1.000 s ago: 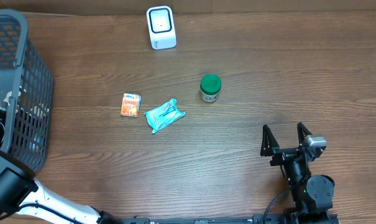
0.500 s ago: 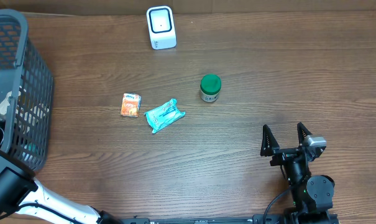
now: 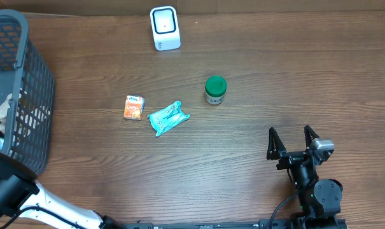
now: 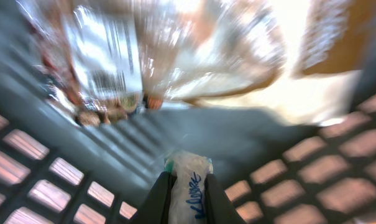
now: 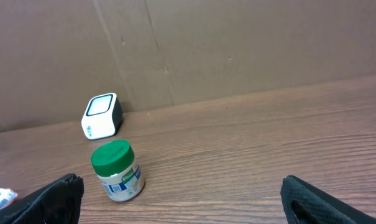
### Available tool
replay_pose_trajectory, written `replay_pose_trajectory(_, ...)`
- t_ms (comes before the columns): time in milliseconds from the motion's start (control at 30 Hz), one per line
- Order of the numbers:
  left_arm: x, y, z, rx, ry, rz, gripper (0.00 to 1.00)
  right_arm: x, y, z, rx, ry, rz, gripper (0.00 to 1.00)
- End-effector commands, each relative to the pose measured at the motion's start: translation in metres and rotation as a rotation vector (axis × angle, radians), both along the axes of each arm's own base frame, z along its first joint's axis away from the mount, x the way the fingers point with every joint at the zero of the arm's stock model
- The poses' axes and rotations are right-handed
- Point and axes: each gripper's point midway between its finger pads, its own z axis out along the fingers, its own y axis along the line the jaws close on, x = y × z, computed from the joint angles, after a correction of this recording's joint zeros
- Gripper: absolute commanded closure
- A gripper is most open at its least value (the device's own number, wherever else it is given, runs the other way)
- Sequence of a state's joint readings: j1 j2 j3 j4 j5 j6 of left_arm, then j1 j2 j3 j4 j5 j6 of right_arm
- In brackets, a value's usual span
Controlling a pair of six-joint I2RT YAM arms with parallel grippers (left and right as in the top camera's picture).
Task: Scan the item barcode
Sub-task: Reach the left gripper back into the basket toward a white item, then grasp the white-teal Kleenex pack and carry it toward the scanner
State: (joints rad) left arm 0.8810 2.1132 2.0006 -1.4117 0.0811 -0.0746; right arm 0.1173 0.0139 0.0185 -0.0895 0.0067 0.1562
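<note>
White plastic pack (image 4: pixel 189 169) sits clamped between the left jaws inside the grey basket (image 3: pixel 34 95) at the left edge of the table (image 3: pixel 198 168), while the right jaws stand wide apart.

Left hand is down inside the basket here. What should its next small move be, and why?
Probably a straight lift up out of the basket. The left hand is shut on a small Kleenex packet, and the grey mesh walls sit close around it. Clearing the rim likely has to come before carrying the packet toward the white scanner.
</note>
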Motion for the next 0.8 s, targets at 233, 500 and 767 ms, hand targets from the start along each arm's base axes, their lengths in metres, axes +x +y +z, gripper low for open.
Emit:
replay_pose_trajectory(233,0.072,-0.070,0.219,0.334,-0.501,-0.107,0.96,0.000,-0.001,-0.001,-0.003,-0.006,-0.004,0.00)
replay_pose_trajectory(500,0.088,-0.202,0.271,0.362,-0.620,-0.419,0.96,0.000,-0.001,-0.001,-0.003,-0.006,-0.004,0.00)
replay_pose_trajectory(767,0.109,-0.322,0.209,0.340,-0.441,-0.732,0.96,0.000,-0.001,-0.001,-0.004,-0.006,-0.004,0.00)
